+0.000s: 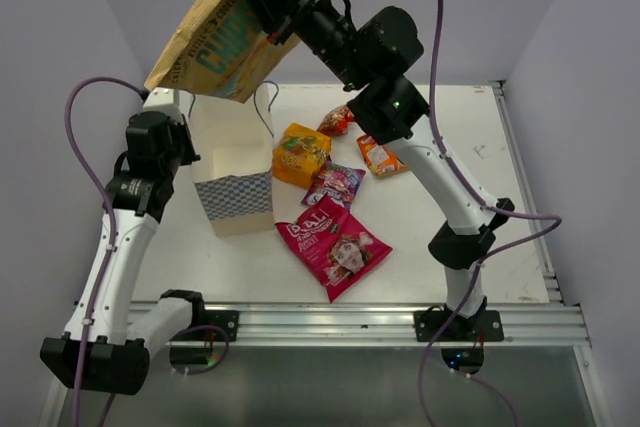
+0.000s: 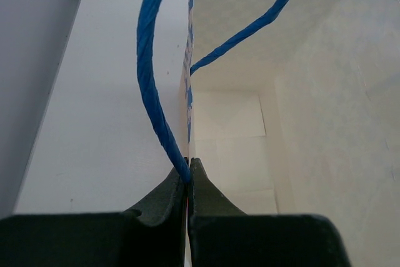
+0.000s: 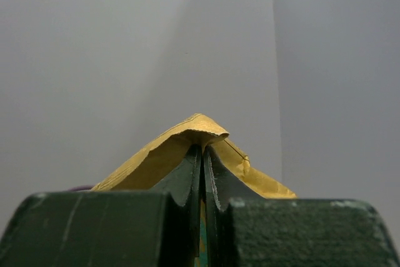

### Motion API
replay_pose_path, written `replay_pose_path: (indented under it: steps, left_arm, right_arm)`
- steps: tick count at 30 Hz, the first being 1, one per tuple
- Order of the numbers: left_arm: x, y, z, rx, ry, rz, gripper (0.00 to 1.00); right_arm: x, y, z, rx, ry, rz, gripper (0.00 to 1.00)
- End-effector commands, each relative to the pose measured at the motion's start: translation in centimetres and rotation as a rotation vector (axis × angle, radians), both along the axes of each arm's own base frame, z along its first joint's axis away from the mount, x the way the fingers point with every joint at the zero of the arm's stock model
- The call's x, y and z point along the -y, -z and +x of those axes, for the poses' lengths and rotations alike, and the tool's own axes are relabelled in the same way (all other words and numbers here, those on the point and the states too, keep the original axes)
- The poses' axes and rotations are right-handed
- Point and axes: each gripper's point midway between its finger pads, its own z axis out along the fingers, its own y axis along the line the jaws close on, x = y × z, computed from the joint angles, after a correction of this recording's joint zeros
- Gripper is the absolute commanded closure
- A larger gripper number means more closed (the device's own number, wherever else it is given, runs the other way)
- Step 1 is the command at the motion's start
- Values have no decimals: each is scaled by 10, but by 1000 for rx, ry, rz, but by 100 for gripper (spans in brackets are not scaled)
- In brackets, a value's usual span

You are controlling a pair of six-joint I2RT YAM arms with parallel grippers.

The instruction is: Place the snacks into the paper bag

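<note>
tan chips bag; magenta bag; paper bag blue-white checkered band.

Top external: fixed, high behind the arm bases, angled down over the whole table; wide, distant.
Left wrist: close, sighting along the left gripper into the paper bag.
Right wrist: close, facing past the right gripper and tan chips bag toward a wall.
Shared: both bags also show in the top view.
</note>
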Motion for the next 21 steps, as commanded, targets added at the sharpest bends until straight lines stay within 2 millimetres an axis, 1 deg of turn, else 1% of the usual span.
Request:
replay_pose_path:
  steps: [1,3,4,7,8,10,11,12,13,14,15,16,17,18,19,20,21]
  left_arm:
    - [4,-18,-10,32,9,-14,100]
    - [6,-17,-13,25,10,-16,100]
    - [6,-20,-15,32,13,-17,100]
    - [8,-20,-19,32,17,-17,100]
    - [7,-20,-20,34,14,-14,100]
    - [7,-19,-21,32,15,-12,100]
    - [6,-19,-22,31,14,-11,100]
    - [6,-19,-22,32,15,-11,100]
    - [6,-19,-22,32,14,-10,100]
    - [5,-19,-23,32,11,-9,100]
    - [5,-18,-23,32,11,-9,100]
    - [5,-19,-23,36,10,-9,100]
    - [6,-19,-24,37,12,-10,100]
    - [6,-19,-24,37,12,-10,100]
    - [6,-18,-24,36,12,-11,100]
    - [6,-18,-24,36,12,-11,100]
    - [5,-18,-24,36,10,-11,100]
  right_arm:
    - [24,-56,-41,142,-82,166,100]
    - [21,-57,-46,144,-115,176,100]
    - [17,-55,-45,132,-133,179,100]
    - [3,-40,-41,90,-173,162,100]
    - [-7,-28,-37,68,-190,135,100]
    - [-16,-16,-37,38,-218,112,100]
    - [-22,-3,-34,16,-227,87,100]
    - [-28,4,-37,9,-243,68,100]
    - [-29,9,-39,4,-245,53,100]
    - [-39,31,-33,-28,-245,13,100]
    - [-32,29,-38,-25,-245,12,100]
    - [-33,34,-38,-32,-248,4,100]
    - [-41,58,-32,-68,-248,-38,100]
    - [-38,59,-36,-67,-250,-47,100]
    - [-39,66,-37,-75,-258,-63,100]
    - [-44,82,-34,-100,-263,-92,100]
    - [-42,85,-37,-105,-266,-97,100]
